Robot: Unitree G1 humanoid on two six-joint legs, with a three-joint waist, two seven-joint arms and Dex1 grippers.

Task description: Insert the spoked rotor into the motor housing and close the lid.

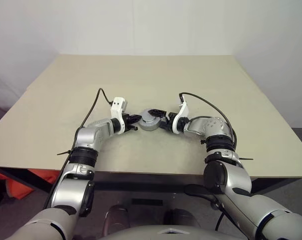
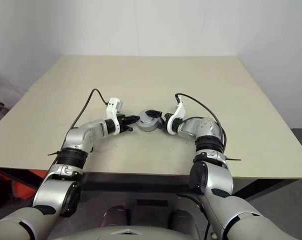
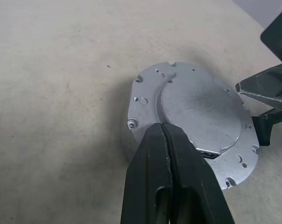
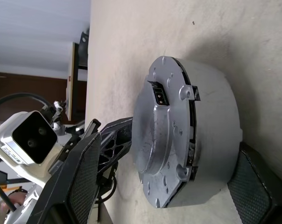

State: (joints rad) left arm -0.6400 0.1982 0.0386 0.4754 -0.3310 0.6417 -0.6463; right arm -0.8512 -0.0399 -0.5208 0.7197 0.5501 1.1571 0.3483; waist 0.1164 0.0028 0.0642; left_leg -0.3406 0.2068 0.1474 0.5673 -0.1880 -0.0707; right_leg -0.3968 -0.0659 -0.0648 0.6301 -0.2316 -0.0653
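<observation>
motor housing [image 2: 150, 121] on table [image 2: 156, 80] | left hand [image 2: 131, 120], right hand [image 2: 163, 122] flank it

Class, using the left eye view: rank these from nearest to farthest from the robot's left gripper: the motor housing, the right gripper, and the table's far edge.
1. The motor housing, right at the left gripper's shut tips, at table centre.
2. The right gripper, on the housing's opposite side, fingers wide around it.
3. The table's far edge, against the wall.

Soft even overhead light, faint shadows on the table [image 1: 141, 75], sharp focus throughout
</observation>
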